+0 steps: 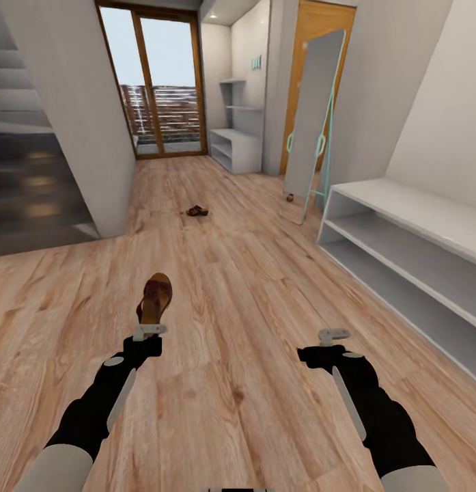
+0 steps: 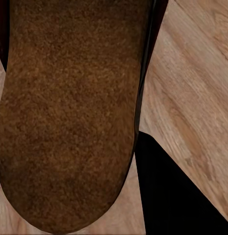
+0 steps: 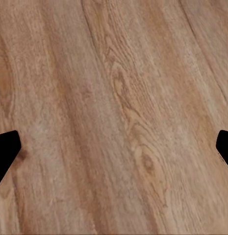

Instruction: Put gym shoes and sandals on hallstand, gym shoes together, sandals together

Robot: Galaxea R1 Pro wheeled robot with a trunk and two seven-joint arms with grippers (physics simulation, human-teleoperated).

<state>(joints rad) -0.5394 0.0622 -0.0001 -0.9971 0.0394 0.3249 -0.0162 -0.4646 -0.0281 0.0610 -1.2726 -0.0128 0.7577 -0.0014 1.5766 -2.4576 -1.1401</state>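
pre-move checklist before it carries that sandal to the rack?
1. Sandal in left pincer: ok, sole close up in the wrist view.
2. Right pincer free: ok, fingers apart over bare floor.
3. Hallstand in sight: ok, far end of corridor.
4. Path ahead: not ok, second sandal lies on the way.
5. Gym shoes located: cannot tell.
6. Nearby white bench is not the target: ok.

open corridor floor runs ahead, hemmed by the white bench rightward and leaning mirror beyond.
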